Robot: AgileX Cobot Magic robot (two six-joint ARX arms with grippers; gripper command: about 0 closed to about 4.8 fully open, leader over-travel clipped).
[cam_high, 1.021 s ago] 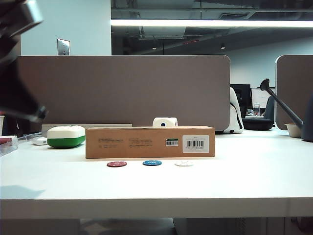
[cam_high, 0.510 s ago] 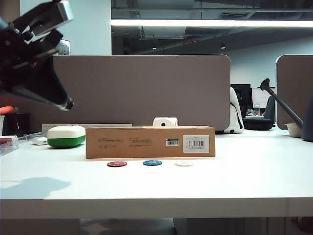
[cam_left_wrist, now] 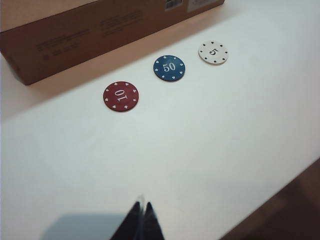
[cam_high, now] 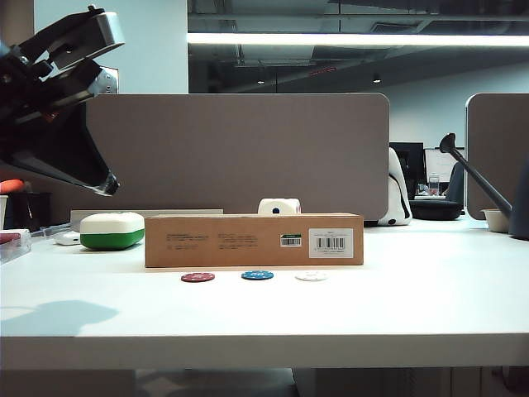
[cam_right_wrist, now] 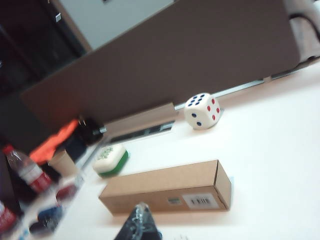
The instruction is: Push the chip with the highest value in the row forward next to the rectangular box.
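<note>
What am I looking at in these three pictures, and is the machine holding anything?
This is a two-armed robot at a white table. One picture comes from a camera facing the table; the other two come from cameras on the arms' wrists. In the table view, the left end effector hangs high at the left, shut and holding nothing. The right end effector shows only in its own wrist picture, also shut and empty. On the table lies a long brown rectangular box. In front of it, apart from it, sit a red chip marked 10, a blue chip marked 50 and a white chip marked 5. Behind are a die and a white-and-green case.
</note>
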